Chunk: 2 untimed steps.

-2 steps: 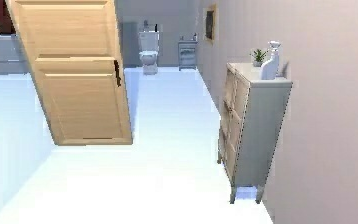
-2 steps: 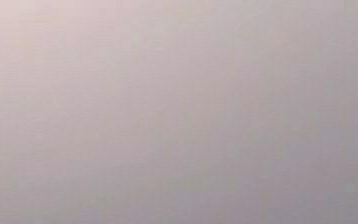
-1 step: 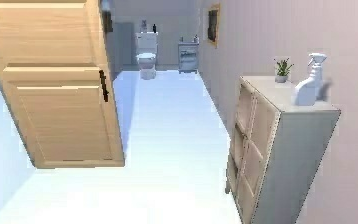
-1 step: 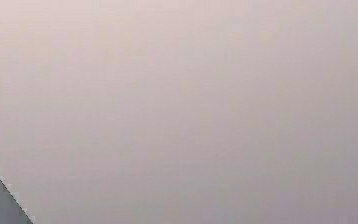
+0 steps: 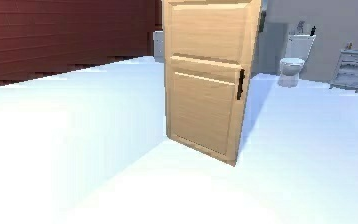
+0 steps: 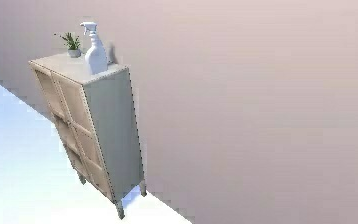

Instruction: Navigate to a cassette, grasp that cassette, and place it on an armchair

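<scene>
Ahead, wooden door [image 5: 207, 80] and toilet [image 5: 292, 66]; sideways, cabinet [image 6: 109, 130] bearing spray bottle [image 6: 94, 48].

Pale cabinet [image 6: 112, 120], potted plant [image 6: 72, 44] and spray bottle [image 6: 94, 48] on top

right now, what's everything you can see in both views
door: 1, light wood with a dark handle, forward view's middle
toilet: 1, white, past the door, forward view's upper right
drawer unit: 1, grey, forward view's right edge
wall: 1, dark red, forward view's upper left
cabinet: 1, grey sides and light wood doors, arm side view's left, against a pale wall
plant: 1, green in a small pot, on the cabinet's top
spray bottle: 1, white, on the cabinet's top, right of the plant
</scene>
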Tool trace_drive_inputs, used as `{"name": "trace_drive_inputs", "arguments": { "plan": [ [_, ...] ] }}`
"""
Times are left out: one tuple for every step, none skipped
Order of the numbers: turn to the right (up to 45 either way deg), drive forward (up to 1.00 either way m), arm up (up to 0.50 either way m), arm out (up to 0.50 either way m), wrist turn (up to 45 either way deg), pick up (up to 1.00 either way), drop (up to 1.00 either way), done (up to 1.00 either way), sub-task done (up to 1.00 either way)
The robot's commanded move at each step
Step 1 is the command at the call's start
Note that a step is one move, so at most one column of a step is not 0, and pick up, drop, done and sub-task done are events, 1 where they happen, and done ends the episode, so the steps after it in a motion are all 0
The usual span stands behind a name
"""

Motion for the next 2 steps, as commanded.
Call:
{"name": "trace_drive_inputs", "arguments": {
  "plan": [
    [0.0,0.5,0.0,0.0,0.0,0.0,0.0,0.0,0.0],
    [-45.0,0.0,0.0,0.0,0.0,0.0,0.0,0.0,0.0]
  ]
}}
